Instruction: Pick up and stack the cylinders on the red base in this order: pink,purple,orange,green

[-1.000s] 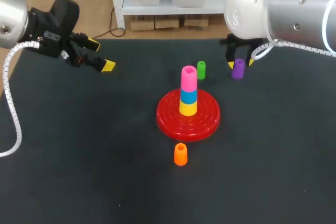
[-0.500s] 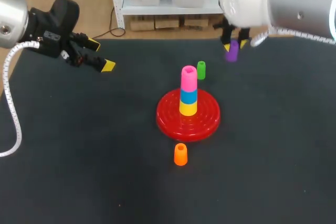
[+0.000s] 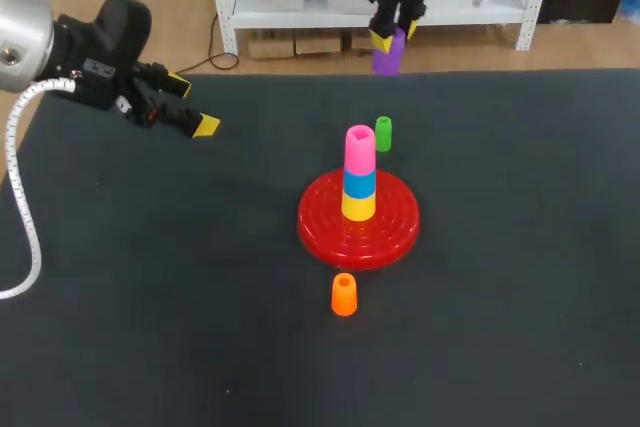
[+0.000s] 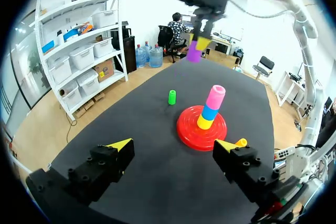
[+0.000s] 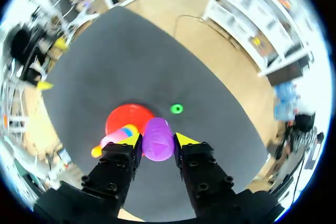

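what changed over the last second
The right gripper, jaws shut on the purple cylinder, raised it high and swung it toward my left. The left gripper, open, the pink cylinder topping the stack on the red base, the green cylinder and the orange cylinder stayed put.

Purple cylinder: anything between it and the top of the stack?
Nothing visible. The right end effector holds the purple cylinder high above the table's far edge; the way down to the pink cylinder is open. The green cylinder stands low on the table beside the red base.
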